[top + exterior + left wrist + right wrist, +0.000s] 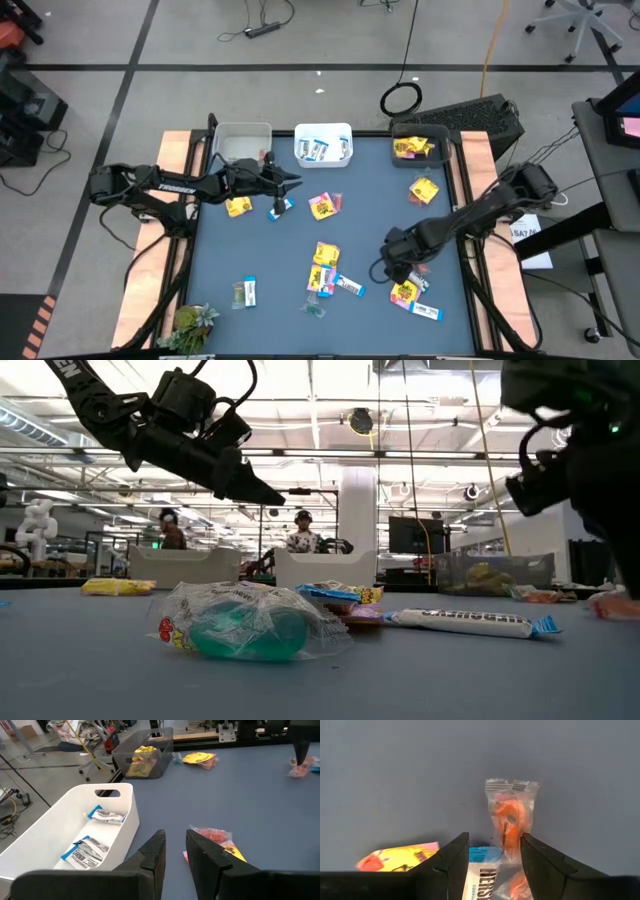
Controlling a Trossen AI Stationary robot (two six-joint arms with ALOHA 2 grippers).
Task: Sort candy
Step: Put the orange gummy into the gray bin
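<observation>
Starting at the 9 o'clock side of the high view, the left arm reaches in over the blue table [280, 250] and its left gripper [292, 180] hangs in the air near the back edge, just in front of the white bin [323, 133], with its fingers [153, 854] nearly together and nothing between them, so basically released and empty. Right under it there's a blue-and-white bar [281, 207] and at its 9 o'clock a yellow packet [238, 206]. The white bin already has a few blue-and-white bars [106, 816] inside, the clear bin [243, 141] next to it at 9 o'clock holds what I can't really make out, and the dark bin [421, 135] over at about 1 o'clock has yellow packets [410, 147] in it. Loose candy is scattered all over the middle: a yellow-and-pink packet [323, 205] near the centre, another yellow one [423, 190] toward 2 o'clock, a little cluster [325, 270] around 6 o'clock, a greenish clear one [246, 291] at 7 o'clock. A green plant thing [195, 322] sits in the near left corner. Over on the 4 o'clock side the right gripper [385, 268] is down low at the table, jaws only part open and straddling a clear wrapper with orange candy [510, 815], not pinching it as far as I can see, with a blue-and-white bar end [484, 875] and a yellow packet [400, 857] right beside it
</observation>
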